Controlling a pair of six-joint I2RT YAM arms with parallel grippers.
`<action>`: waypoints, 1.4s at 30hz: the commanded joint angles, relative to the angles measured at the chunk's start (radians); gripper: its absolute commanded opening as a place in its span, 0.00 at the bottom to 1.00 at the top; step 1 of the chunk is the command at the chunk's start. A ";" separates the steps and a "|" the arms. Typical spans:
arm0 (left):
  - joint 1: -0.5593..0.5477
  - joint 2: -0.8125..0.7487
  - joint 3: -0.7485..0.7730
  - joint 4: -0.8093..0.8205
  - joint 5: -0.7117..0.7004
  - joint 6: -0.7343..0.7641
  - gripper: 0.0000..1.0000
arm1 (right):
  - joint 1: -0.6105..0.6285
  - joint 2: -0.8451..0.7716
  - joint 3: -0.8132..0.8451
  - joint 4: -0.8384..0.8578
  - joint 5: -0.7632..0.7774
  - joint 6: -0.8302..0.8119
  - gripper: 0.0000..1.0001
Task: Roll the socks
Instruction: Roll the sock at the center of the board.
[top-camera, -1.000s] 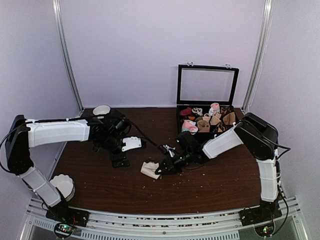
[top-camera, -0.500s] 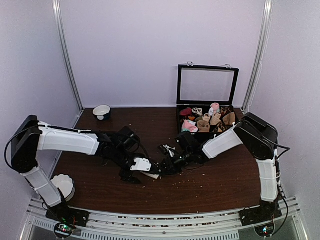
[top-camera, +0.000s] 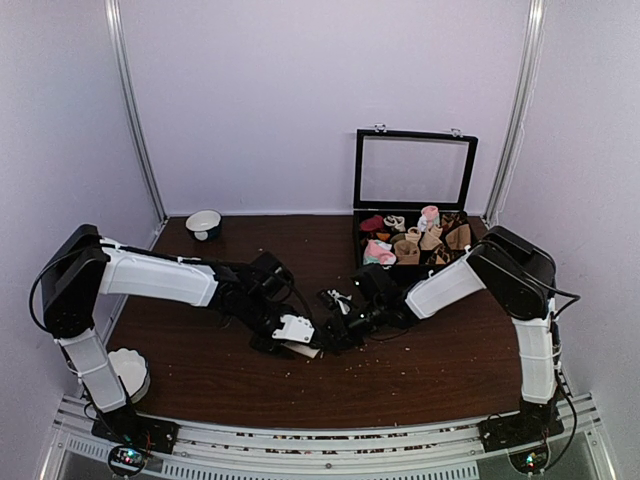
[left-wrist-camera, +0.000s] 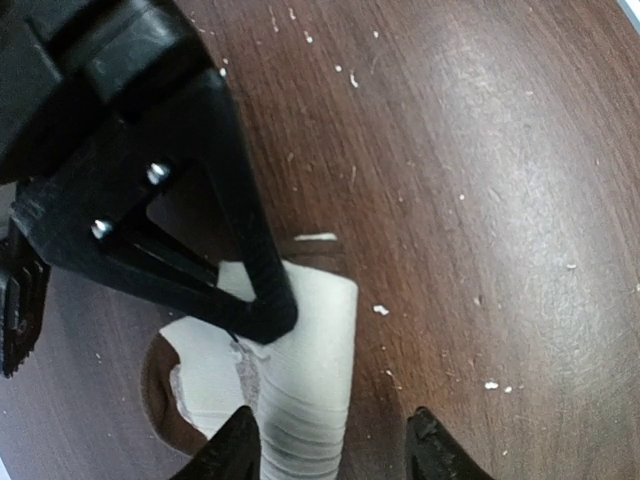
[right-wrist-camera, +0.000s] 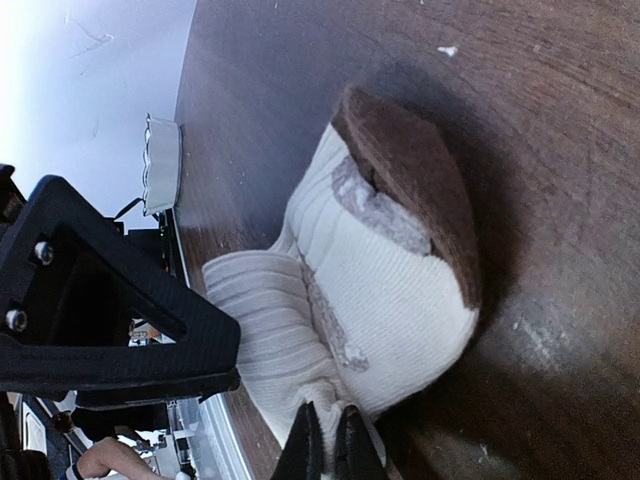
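The socks (right-wrist-camera: 390, 270) lie bunched on the brown table, whitish and ribbed with a brown patch at one end. My right gripper (right-wrist-camera: 325, 450) is shut on a fold of the ribbed cuff at its near edge. In the left wrist view the ribbed cuff of the socks (left-wrist-camera: 305, 380) runs down between my left gripper's (left-wrist-camera: 335, 455) fingers, close to the left fingertip (left-wrist-camera: 235, 450) and apart from the right one; the jaws stand open. From above, both grippers (top-camera: 293, 333) (top-camera: 335, 335) meet over the socks (top-camera: 308, 350), which are mostly hidden.
An open black box (top-camera: 460, 215) full of rolled socks stands at the back right, its lid upright. One white bowl (top-camera: 204, 222) sits at the back left, another (top-camera: 128, 370) at the front left under the left arm. Pale lint specks dot the table.
My left arm has swung right and forward from the table's left side down onto the socks, and its jaws have narrowed. The right gripper has stayed shut on the socks in place.
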 joint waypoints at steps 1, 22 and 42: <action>-0.005 -0.006 -0.026 0.010 -0.017 0.027 0.46 | -0.003 0.070 -0.050 -0.145 0.112 0.000 0.00; 0.037 0.155 0.119 -0.177 0.086 -0.196 0.00 | -0.005 -0.160 -0.225 -0.044 0.301 -0.061 0.34; 0.253 0.348 0.278 -0.394 0.564 -0.380 0.00 | 0.050 -0.792 -0.531 -0.069 0.925 -0.408 1.00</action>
